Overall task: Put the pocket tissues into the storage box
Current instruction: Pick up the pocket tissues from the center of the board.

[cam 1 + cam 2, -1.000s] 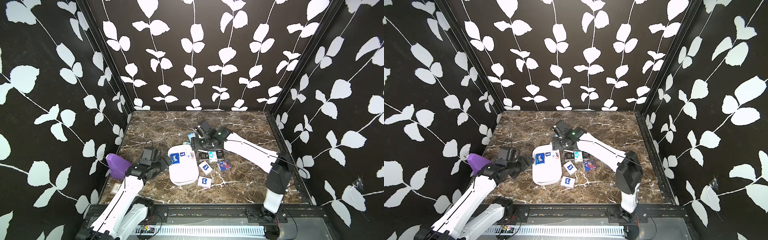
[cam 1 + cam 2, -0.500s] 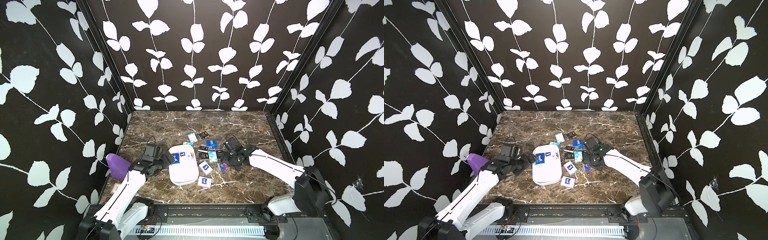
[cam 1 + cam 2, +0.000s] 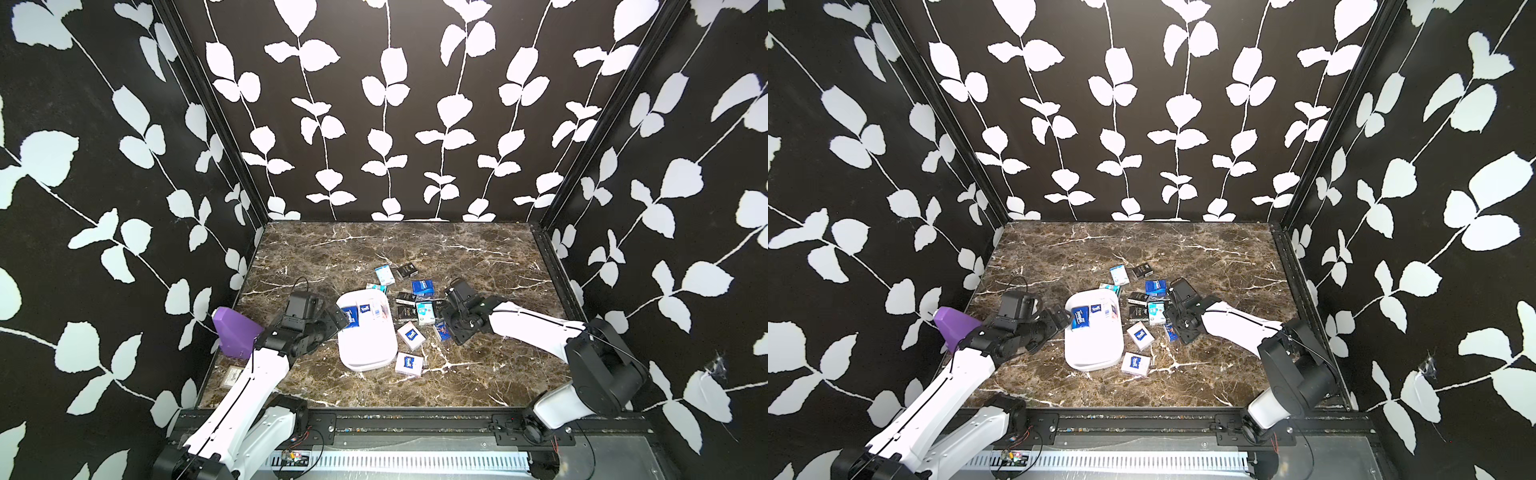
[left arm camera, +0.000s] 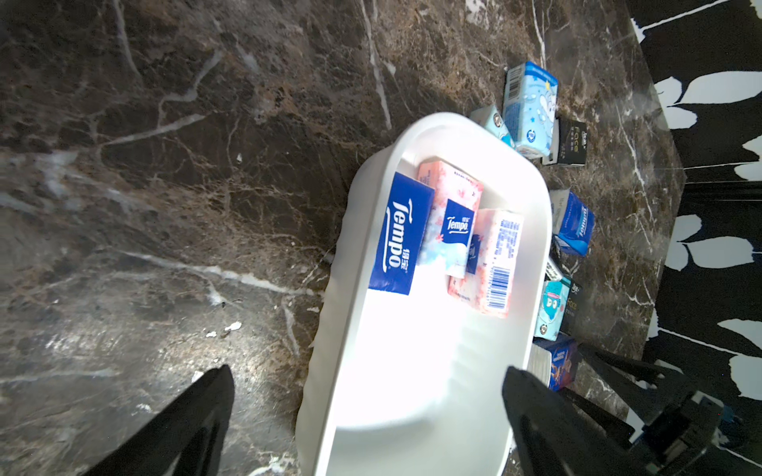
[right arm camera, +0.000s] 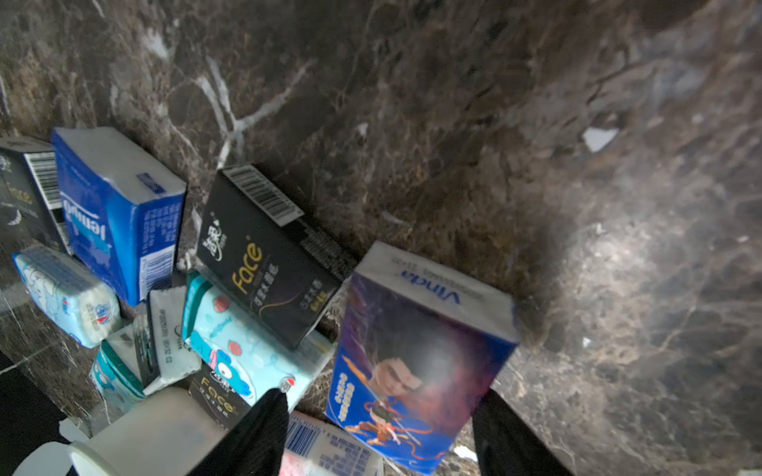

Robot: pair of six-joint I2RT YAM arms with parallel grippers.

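The marble surface [image 3: 478,257] carries everything. The white storage box [image 3: 365,353] lies near its middle and toward the front, lengthwise front to back. A purple angular object [image 3: 235,336] sits at the left edge, well apart from the packs.

The left jaws stand wide apart and empty. In the left wrist view they hang at the near end of the box, one on each side of it, touching no pack. The right jaws are also apart, on either side of the cartoon pack [image 5: 416,350], with a gap showing on one side. I judge the pack is not yet clamped.

Three of the pocket tissues are in the box, all at its far end: a blue pack [image 4: 402,235], a pink-and-white pack [image 4: 451,218] and a pink pack with a barcode [image 4: 492,263]. The rest of the box is bare.

About ten packs remain on the surface, just right of the box. They include two white packs with a blue logo [image 3: 410,336] [image 3: 409,363], black ones [image 5: 264,255], a blue one [image 5: 119,214] and teal-white ones [image 5: 243,350]. The task looks roughly a quarter done, and the cartoon pack seems to be next.
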